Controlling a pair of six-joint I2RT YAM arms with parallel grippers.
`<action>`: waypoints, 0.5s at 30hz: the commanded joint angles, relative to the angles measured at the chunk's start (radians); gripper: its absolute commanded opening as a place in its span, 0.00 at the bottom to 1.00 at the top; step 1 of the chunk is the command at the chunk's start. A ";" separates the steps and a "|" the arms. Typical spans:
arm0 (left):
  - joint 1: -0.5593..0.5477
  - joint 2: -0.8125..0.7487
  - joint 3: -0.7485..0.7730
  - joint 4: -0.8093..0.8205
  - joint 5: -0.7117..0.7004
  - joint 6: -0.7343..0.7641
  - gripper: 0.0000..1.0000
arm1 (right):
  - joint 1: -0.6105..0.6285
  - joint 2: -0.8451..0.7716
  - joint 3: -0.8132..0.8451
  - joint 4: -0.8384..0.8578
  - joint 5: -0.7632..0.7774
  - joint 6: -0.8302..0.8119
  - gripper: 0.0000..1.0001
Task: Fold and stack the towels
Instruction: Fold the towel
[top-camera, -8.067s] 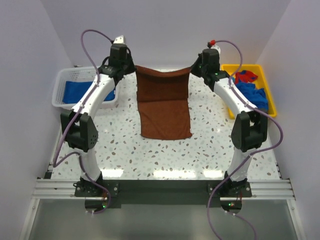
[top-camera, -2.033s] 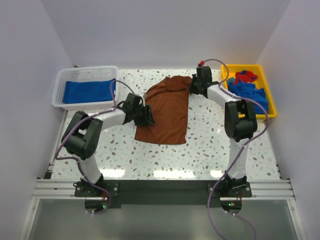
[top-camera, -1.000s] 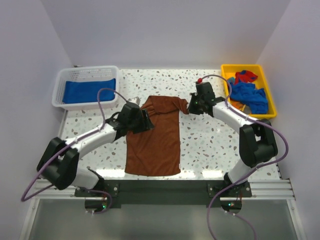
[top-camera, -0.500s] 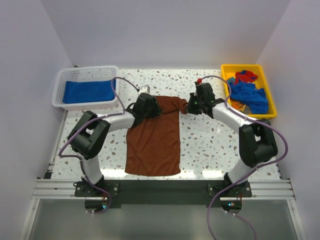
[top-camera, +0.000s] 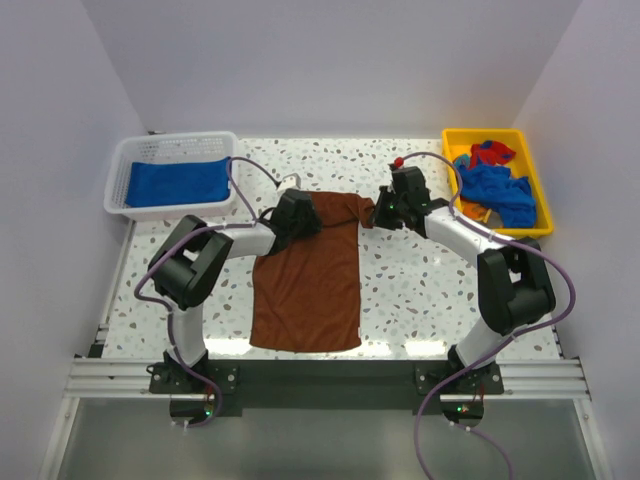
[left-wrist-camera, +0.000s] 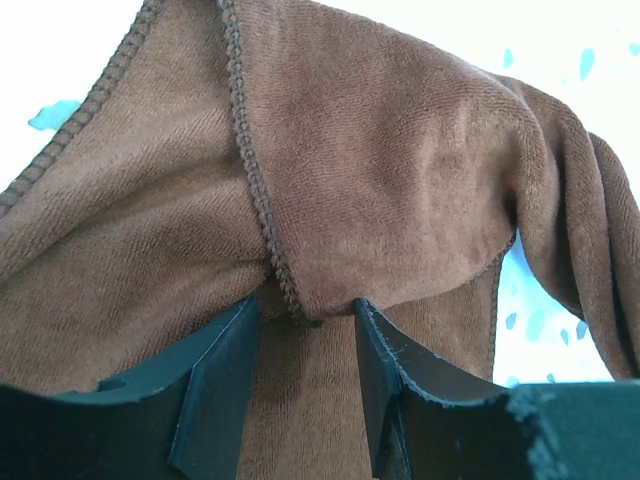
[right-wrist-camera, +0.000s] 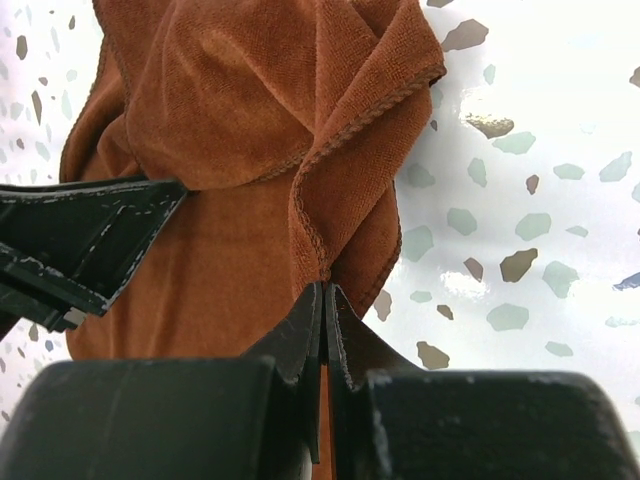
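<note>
A rust-brown towel (top-camera: 310, 280) lies lengthwise on the table, its near end flat and its far end bunched. My right gripper (top-camera: 378, 212) is shut on the far right corner, and the hem runs into the pressed jaws (right-wrist-camera: 325, 285). My left gripper (top-camera: 305, 213) is at the far left corner. Its jaws (left-wrist-camera: 304, 305) are open, low over the brown towel (left-wrist-camera: 380, 180), with a folded stitched edge lying just at the tips. The left fingers (right-wrist-camera: 90, 230) also show over the brown towel (right-wrist-camera: 230, 240) in the right wrist view.
A white lattice basket (top-camera: 125, 165) at the far left holds a folded blue towel (top-camera: 178, 182). A yellow tray (top-camera: 530, 140) at the far right holds crumpled blue towels (top-camera: 495, 185) and a red one (top-camera: 490, 152). Walls close in the table's left, back and right sides.
My left gripper moved down and towards me to the towel's far left corner, and its jaws, shut at first, are now partly open. The right gripper kept its hold and moved down and towards me.
</note>
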 joint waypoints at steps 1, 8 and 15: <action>0.000 0.018 0.031 0.078 -0.003 0.005 0.49 | -0.001 0.004 -0.011 0.039 -0.018 0.013 0.00; 0.000 0.015 0.026 0.129 0.029 0.020 0.44 | -0.001 0.007 -0.016 0.045 -0.021 0.014 0.00; 0.000 0.022 0.025 0.172 0.051 0.022 0.40 | -0.001 0.007 -0.022 0.043 -0.018 0.011 0.00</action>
